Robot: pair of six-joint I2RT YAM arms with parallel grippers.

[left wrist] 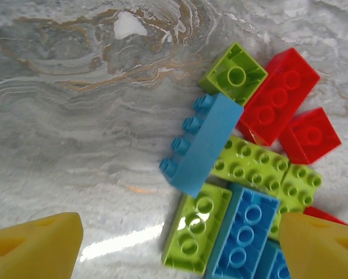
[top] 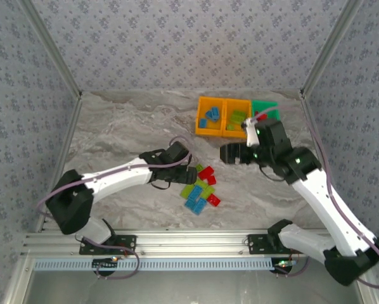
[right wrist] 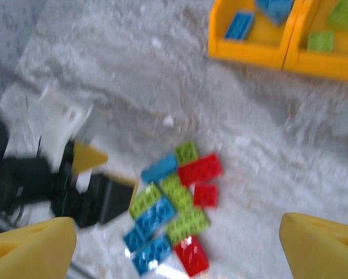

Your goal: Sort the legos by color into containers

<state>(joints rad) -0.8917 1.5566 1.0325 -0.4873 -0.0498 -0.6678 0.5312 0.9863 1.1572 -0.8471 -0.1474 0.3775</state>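
Two blunt yellow fingertips (left wrist: 34,247) of the left gripper (left wrist: 177,250) sit at the lower corners of the left wrist view. They are spread wide with nothing between them, hanging just above the heap of small plastic lego bricks (left wrist: 244,174).

In that heap a long blue brick (left wrist: 203,145) lies on its side, studs pointing left, resting against a long lime-green brick (left wrist: 249,163). Above it a square lime-green brick (left wrist: 233,72) lies hollow side up and touches a long red brick (left wrist: 279,96). A small square red brick (left wrist: 309,135) sits just beside that. Nearer the fingers, a second lime-green brick (left wrist: 197,226) and a flat blue eight-stud brick (left wrist: 244,232) lie side by side, touching.

Seen from above, the heap lies near the middle of the grey marbled tabletop (top: 126,120), with the left gripper at its left edge. The right gripper (right wrist: 175,247) has its yellow fingers wide apart and empty too, and hovers over the table between the heap and the containers.

At the far side three small open plastic bins stand in a touching row. The left orange bin (top: 208,133) holds blue bricks and the middle orange bin (top: 236,135) holds lime-green ones. The green bin (top: 265,104) is partly hidden behind the right arm.
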